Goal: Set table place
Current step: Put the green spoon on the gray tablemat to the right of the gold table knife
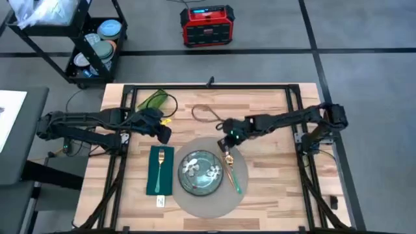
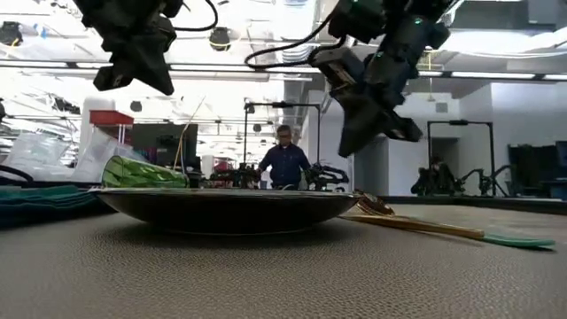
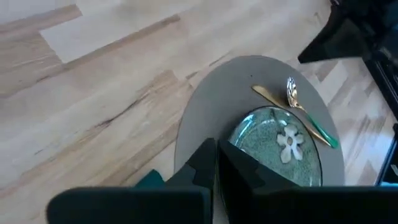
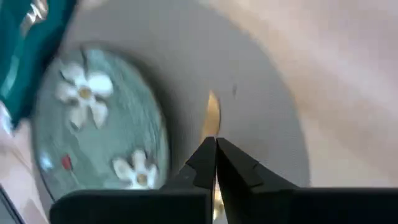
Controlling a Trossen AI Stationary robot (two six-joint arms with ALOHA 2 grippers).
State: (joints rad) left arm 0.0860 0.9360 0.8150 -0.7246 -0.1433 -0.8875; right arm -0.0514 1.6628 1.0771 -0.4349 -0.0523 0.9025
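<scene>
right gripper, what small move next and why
Probably lift the right gripper up and back toward its side. Its fingers look shut and empty, above the gold utensils that already lie on the grey placemat beside the floral plate. The fork rests on the green napkin.

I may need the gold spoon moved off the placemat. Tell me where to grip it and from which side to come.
Grip the spoon mid-handle, coming straight down from above. It lies flat on the grey placemat, just right of the plate, bowl toward the table's far edge, green tip nearer. The slim handle suits a pinch across its width. The right gripper hangs closest, fingers shut, so it would probably need to open first.
</scene>
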